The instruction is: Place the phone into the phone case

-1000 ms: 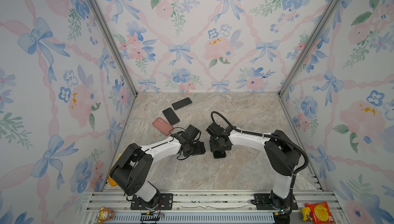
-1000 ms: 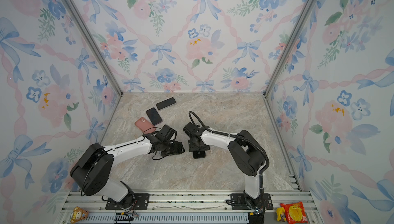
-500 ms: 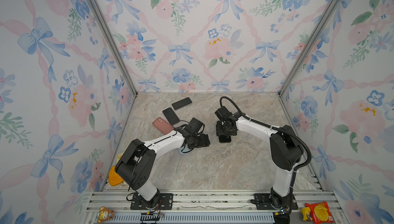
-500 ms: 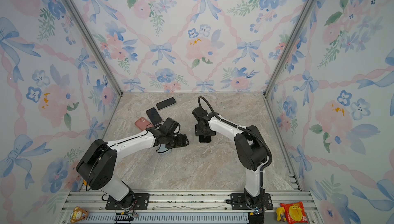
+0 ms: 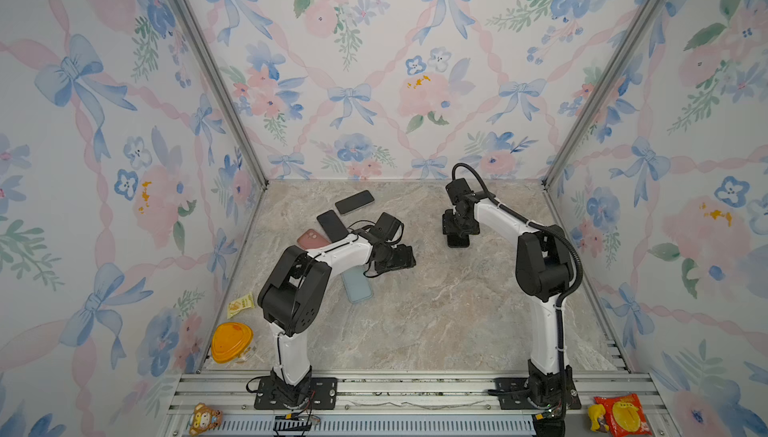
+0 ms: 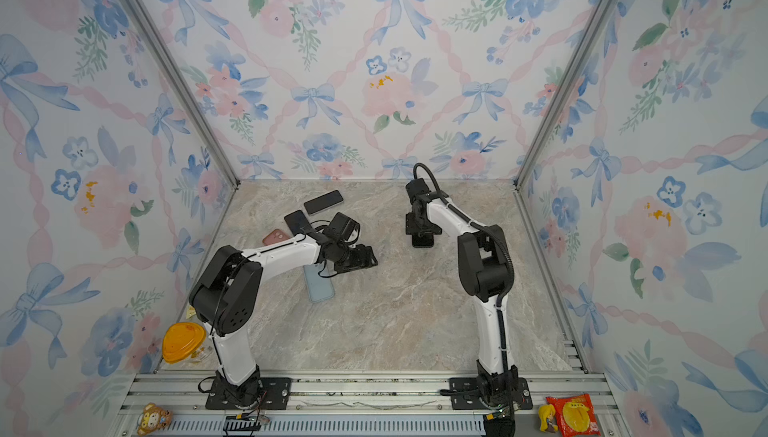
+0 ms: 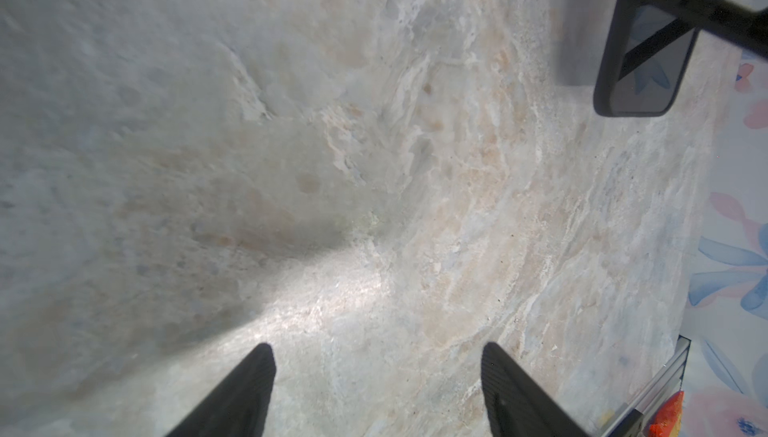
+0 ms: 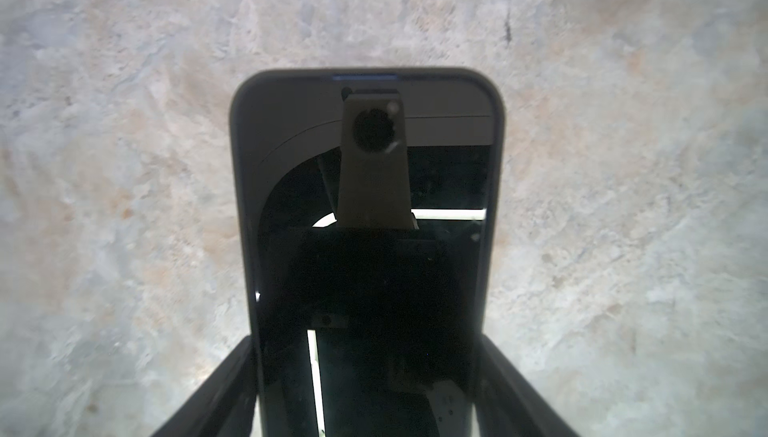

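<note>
- Overhead, in both top views, a pale-blue, rounded-rectangle phone case [image 5: 356, 285] [image 6: 319, 287] lies flat on the veined marble table [image 5: 436, 322], partly under the left arm.
- Left wrist: the left gripper [image 7: 376, 349] spreads its tapered matte-black fingers wide over bare marble and grips nothing.
- Right wrist: the right gripper [image 8: 365, 341] pinches the glossy black phone [image 8: 365, 206] by its long edges, well apart from the case.

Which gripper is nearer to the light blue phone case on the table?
Left. The left gripper is open just beside the light blue phone case; the right gripper is far across the table, gripping a dark phone.
</note>
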You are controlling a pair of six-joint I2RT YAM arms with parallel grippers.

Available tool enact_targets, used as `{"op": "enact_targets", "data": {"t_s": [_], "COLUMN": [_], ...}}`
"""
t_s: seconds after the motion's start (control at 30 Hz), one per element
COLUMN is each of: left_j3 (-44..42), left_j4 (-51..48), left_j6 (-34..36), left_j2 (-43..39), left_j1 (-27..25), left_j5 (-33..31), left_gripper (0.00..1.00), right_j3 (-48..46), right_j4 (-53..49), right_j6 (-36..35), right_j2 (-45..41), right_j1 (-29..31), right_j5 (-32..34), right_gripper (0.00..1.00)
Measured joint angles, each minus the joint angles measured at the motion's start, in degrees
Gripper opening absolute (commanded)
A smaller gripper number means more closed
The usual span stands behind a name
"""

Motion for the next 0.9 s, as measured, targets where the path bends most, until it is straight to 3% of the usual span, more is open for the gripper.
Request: {"op": "enact_targets", "data": {"t_s": [0.37,0.9], "left_j3": [2.3,2.2], "left_j4": [-0.3,-0.4], "left_j6": [1.1,1.5], "left_j2": [1.9,1.9], "left_j1": [1.9,2.0], "left_j5": [2.1,2.1], "left_gripper": [0.79,0.78], "right_j3": [10.2,15.3], "right_j4": [-1.9,-4.1], "right_j6": [-3.3,-4.6], "right_j2": [7.6,12.3], "right_j1": [-3.9,-4.3], "right_j5": [-1.6,-4.0], "right_gripper": [0.68,0.69]}}
